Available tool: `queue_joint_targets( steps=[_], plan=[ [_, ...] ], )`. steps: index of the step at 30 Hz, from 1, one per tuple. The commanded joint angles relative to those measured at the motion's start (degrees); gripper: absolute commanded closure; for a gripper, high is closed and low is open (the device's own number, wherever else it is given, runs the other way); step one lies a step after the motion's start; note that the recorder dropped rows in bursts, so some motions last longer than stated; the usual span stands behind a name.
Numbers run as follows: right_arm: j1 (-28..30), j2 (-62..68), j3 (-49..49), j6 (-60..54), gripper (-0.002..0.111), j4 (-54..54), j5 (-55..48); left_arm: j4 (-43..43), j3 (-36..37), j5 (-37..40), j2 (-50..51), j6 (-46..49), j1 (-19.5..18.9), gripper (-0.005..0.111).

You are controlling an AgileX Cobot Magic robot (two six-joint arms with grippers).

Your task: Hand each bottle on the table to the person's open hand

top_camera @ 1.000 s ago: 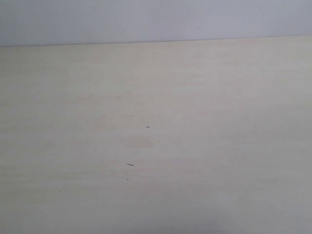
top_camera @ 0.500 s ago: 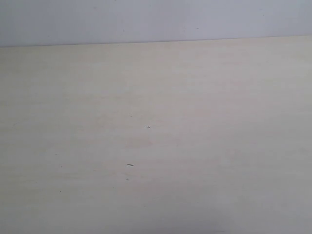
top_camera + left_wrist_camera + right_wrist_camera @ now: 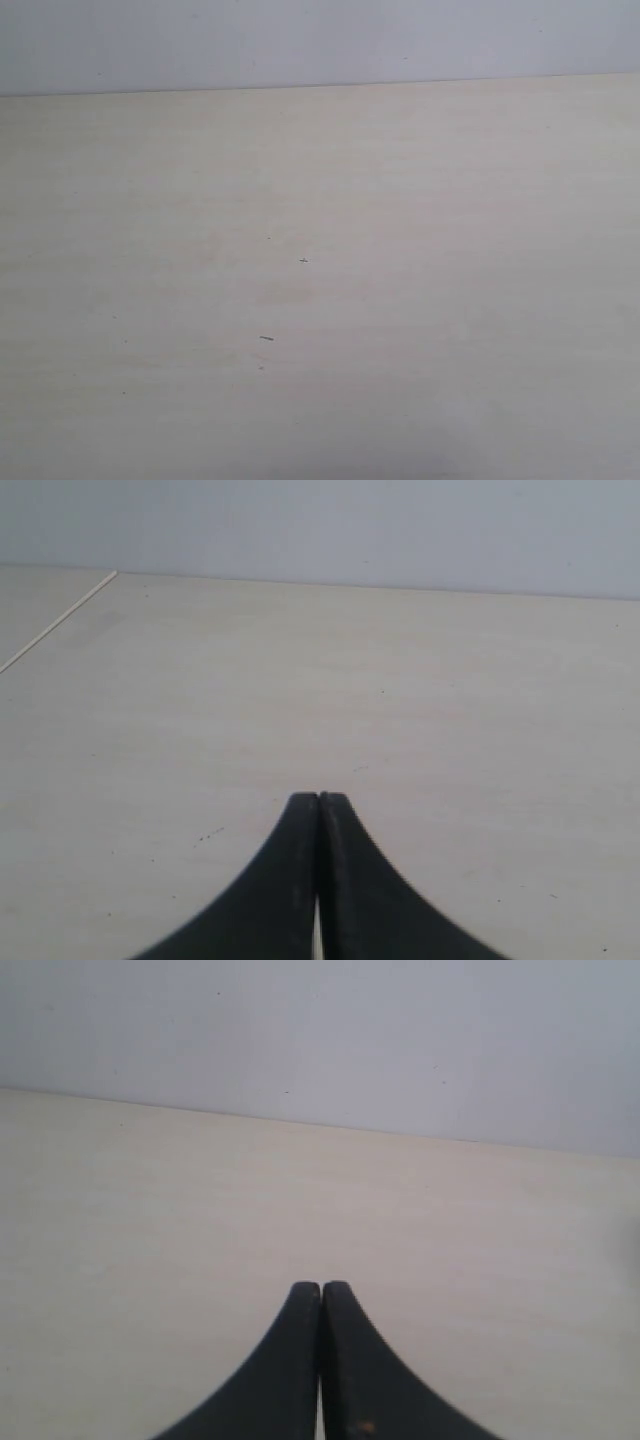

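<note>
Exterior view shows the table unchanged over the last second, only dark specks on it, no bottles or person's open hand visible; left gripper and right gripper are pressed closed and empty, so no handover seems started.

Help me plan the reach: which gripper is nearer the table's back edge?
Right, probably. The table's back edge lies close ahead of the right gripper, farther ahead of the left gripper.
</note>
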State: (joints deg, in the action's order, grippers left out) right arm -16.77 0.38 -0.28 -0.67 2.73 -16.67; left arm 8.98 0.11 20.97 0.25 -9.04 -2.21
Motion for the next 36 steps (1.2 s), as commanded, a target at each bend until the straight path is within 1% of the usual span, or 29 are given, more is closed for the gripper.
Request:
queue_joint_targets(
  steps=[1, 31, 36],
  plan=[
    [-0.14, -0.38, 0.28, -0.03, 0.108, 0.12, 0.49, 0.49, -0.11, -0.25, -0.25, -0.61, 0.06, 0.107],
    [-0.14, -0.38, 0.28, -0.03, 0.108, 0.12, 0.38, 0.49, -0.11, -0.25, -0.25, -0.61, 0.06, 0.107],
    [1.96, -0.38, 0.28, -0.03, 0.108, 0.12, 0.38, 0.49, -0.11, -0.25, -0.25, -0.61, 0.06, 0.107]
  ],
)
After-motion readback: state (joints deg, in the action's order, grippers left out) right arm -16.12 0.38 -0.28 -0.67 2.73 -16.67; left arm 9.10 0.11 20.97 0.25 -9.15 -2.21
